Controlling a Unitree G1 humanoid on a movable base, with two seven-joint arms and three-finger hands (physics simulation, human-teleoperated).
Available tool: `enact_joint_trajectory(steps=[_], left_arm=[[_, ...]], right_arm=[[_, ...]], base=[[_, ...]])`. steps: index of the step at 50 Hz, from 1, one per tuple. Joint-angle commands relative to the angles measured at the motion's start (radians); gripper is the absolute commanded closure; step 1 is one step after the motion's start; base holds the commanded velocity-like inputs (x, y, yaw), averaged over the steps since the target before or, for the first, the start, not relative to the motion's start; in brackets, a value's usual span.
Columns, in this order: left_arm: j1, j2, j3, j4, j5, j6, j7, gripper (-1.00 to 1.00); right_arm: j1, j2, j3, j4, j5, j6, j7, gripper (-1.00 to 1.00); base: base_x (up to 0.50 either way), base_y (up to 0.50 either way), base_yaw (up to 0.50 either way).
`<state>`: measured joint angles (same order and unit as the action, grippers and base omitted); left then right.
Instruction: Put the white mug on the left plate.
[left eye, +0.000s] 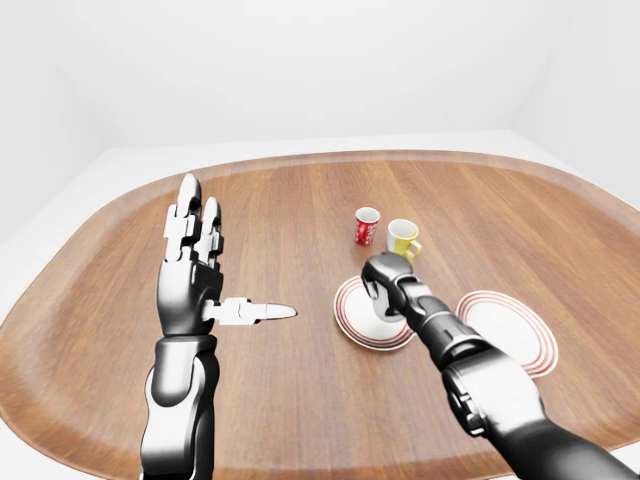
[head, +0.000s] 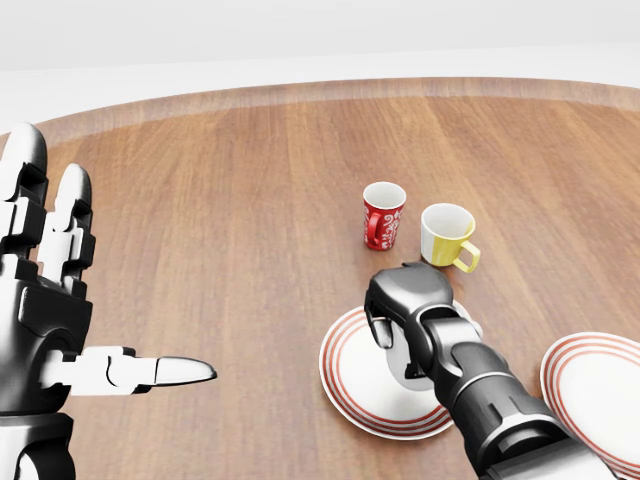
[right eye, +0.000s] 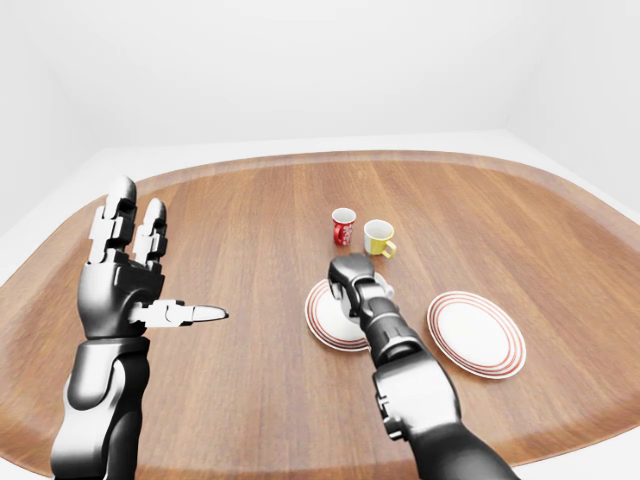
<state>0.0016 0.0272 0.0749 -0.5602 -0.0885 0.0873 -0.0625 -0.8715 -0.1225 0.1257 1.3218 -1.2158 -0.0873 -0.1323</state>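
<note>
The white mug (head: 410, 365), mostly hidden, sat on the left plate (head: 345, 385), apparently grasped by the right hand (head: 405, 310); two plates, three mugs; left hand (left eye: 190, 275) fingers spread.

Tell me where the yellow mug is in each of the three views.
Left-eye view: yellow mug right of centre, above the middle.
Head view: right of centre, upper half.
Right-eye view: just right of centre, at mid-height.
Shared landmark: the red mug stands close on its left in all three.

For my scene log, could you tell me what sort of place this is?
Probably a bare simulated dining setting: a large rounded wooden table in a plain white room, laid only with two red-rimmed plates and mugs, such as the red mug and yellow mug.
</note>
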Motion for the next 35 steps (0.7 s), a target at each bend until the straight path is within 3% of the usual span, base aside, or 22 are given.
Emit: enact_joint_trajectory(steps=[1, 35], left_arm=[[0.002, 0.000, 0.000, 0.004, 0.000, 0.000, -0.001, -1.00], [0.004, -0.001, -0.002, 0.003, 0.001, 0.000, -0.002, -1.00]], right_arm=[[0.002, 0.006, 0.003, 0.005, -0.019, 0.000, -0.026, 1.00], [0.029, 0.018, 0.004, 0.019, -0.037, 0.000, -0.056, 1.00]], base=[[0.00, 0.00, 0.00], [0.00, 0.00, 0.00]])
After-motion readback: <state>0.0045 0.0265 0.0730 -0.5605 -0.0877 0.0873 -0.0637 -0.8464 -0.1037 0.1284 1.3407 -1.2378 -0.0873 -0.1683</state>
